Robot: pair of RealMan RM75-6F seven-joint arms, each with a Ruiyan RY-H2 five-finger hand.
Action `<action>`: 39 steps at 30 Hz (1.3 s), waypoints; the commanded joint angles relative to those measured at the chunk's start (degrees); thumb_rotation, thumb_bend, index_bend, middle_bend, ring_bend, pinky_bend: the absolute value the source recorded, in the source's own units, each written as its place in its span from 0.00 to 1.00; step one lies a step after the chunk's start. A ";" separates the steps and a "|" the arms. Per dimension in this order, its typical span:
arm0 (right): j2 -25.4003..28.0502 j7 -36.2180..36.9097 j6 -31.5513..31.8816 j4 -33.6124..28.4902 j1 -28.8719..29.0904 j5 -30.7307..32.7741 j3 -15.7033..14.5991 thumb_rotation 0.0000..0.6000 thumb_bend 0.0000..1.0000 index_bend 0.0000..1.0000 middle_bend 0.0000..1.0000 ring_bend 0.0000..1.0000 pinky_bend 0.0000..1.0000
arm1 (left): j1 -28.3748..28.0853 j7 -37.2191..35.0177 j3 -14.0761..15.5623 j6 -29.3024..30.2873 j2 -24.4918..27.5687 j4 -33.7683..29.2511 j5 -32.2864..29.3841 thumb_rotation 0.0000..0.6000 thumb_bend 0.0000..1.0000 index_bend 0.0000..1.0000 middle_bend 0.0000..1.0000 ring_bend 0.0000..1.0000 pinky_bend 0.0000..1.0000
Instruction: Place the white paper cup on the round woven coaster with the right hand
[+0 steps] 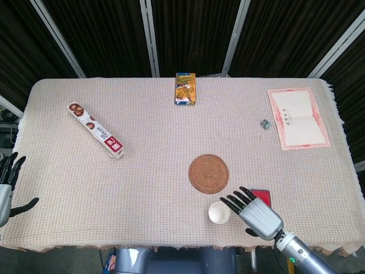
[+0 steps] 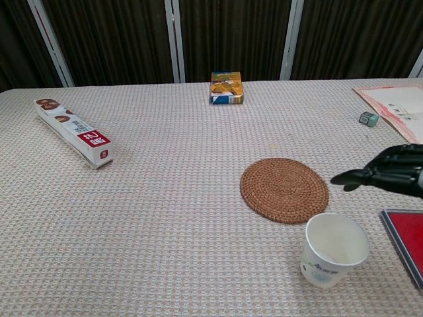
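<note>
The paper cup (image 1: 219, 213) stands upright, mouth up, on the tabletop (image 1: 142, 171) near its front edge. It sits at about 5 o'clock from the woven coaster (image 1: 209, 173), just beside the coaster rim but not on it.

The right hand (image 1: 256, 213) is empty, with its fingers (image 1: 235, 199) spread apart and extended. In the head view the hand lies just to the 3 o'clock side of the cup, and the fingertips point toward 10 o'clock, reaching above the cup's rim line. In the chest view the hand appears raised above the cup, not touching it.

The cup's long axis is vertical, so a side grasp from 3 o'clock appears suitable. The right hand is much the nearer one. The left hand (image 1: 5, 188) rests at the far left edge, fingers apart, holding nothing, well apart from the cup.

Judged next requirement: lower the right hand, close around the cup wall, then carry it toward 11 o'clock onto the coaster. The red flat item (image 2: 404, 238) lies just right of the cup.
</note>
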 commanded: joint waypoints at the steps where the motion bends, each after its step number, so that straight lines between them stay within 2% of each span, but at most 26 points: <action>1: -2.63 -4.98 -4.01 -2.08 1.86 2.36 0.92 1.00 0.11 0.02 0.15 0.14 0.14 | 0.08 0.00 0.04 -0.12 -0.10 0.18 -0.16 1.00 0.00 0.00 0.00 0.00 0.00; 8: -7.70 -16.71 -9.72 -3.05 3.46 9.48 2.91 1.00 0.12 0.03 0.15 0.15 0.14 | 0.17 -0.53 -0.08 -0.19 0.10 0.23 -0.37 1.00 0.00 0.00 0.00 0.00 0.00; 12: -10.45 -22.20 -10.50 -2.25 3.87 12.60 3.52 1.00 0.12 0.03 0.16 0.17 0.16 | 0.21 -0.55 -0.07 -0.26 0.15 0.27 -0.37 1.00 0.00 0.00 0.00 0.00 0.00; 16: -11.92 -25.58 -10.26 -1.49 3.86 15.87 3.70 1.00 0.15 0.10 0.29 0.33 0.24 | 0.30 -0.73 -0.15 -0.08 0.24 0.21 -0.33 1.00 0.00 0.00 0.00 0.00 0.00; 18: -12.32 -25.59 -9.95 -1.31 3.86 16.45 3.65 1.00 0.19 0.17 0.37 0.41 0.32 | 0.33 -0.74 -0.16 -0.07 0.26 0.21 -0.34 1.00 0.00 0.00 0.00 0.00 0.00; 21: -12.83 -25.39 -8.92 -0.58 3.80 16.34 3.66 1.00 0.22 0.20 0.41 0.46 0.35 | 0.34 -0.62 -0.09 -0.13 0.24 0.19 -0.27 1.00 0.00 0.00 0.00 0.00 0.00; 26: -12.37 -23.20 -6.96 -1.02 3.98 14.93 3.42 1.00 0.22 0.21 0.42 0.46 0.36 | 0.33 -0.33 -0.10 -0.25 0.13 0.17 -0.32 1.00 0.00 0.00 0.00 0.00 0.00; 30: -11.09 -20.21 -4.47 -2.14 4.66 12.85 4.38 1.00 0.22 0.21 0.42 0.46 0.36 | 0.31 -0.29 -0.16 -0.42 0.12 0.12 -0.51 1.00 0.00 0.00 0.00 0.00 0.00; 35: -10.16 -19.15 -2.97 -3.11 6.23 14.95 8.34 1.00 0.22 0.21 0.42 0.46 0.36 | 0.33 -0.17 -0.12 -0.52 0.14 0.04 -0.50 1.00 0.00 0.00 0.00 0.00 0.00; 39: -11.00 -21.53 -3.65 -2.50 8.47 21.29 12.97 1.00 0.22 0.21 0.42 0.46 0.36 | 0.33 -0.10 -0.18 -0.57 0.15 -0.01 -0.61 1.00 0.00 0.00 0.00 0.00 0.00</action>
